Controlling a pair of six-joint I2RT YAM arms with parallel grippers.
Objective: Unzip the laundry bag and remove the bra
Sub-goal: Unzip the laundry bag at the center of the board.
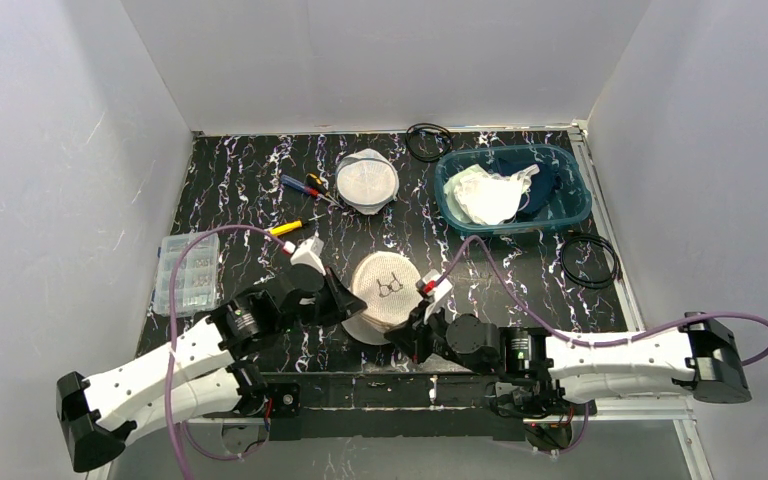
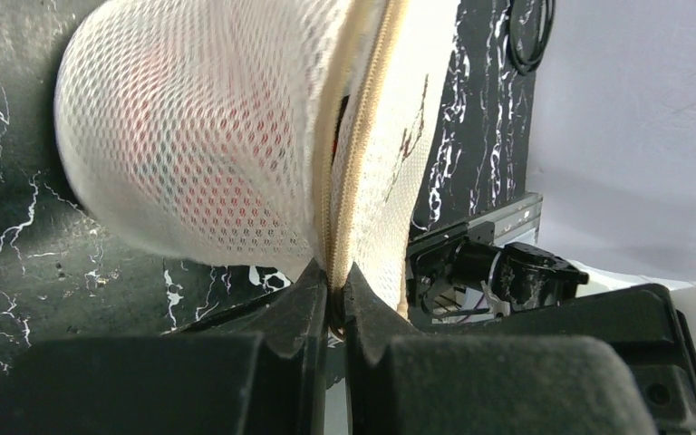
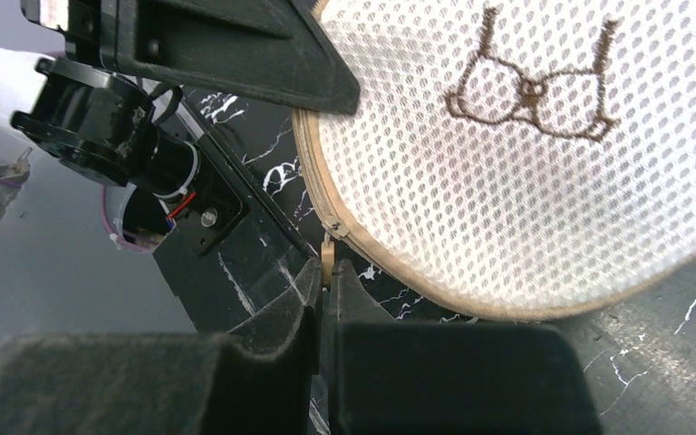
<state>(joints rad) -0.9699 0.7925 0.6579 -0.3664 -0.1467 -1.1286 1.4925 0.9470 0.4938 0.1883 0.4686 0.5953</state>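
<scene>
Near the arm bases, the left hand (image 2: 336, 304) is pressed together on the zipped edge of the round mesh laundry bag (image 1: 385, 285), which stands tilted on the black marbled surface (image 1: 250, 190) between the two arms. The right hand (image 3: 327, 276) pinches the small zip pull (image 3: 328, 246) at the bag's rim. Reddish fabric (image 2: 227, 136) shows through the mesh. To the left lies a clear organiser box (image 1: 188, 272). Farther back are screwdrivers (image 1: 305, 184), a second mesh bag (image 1: 367, 182) and a teal bin (image 1: 578, 195) holding clothes.
</scene>
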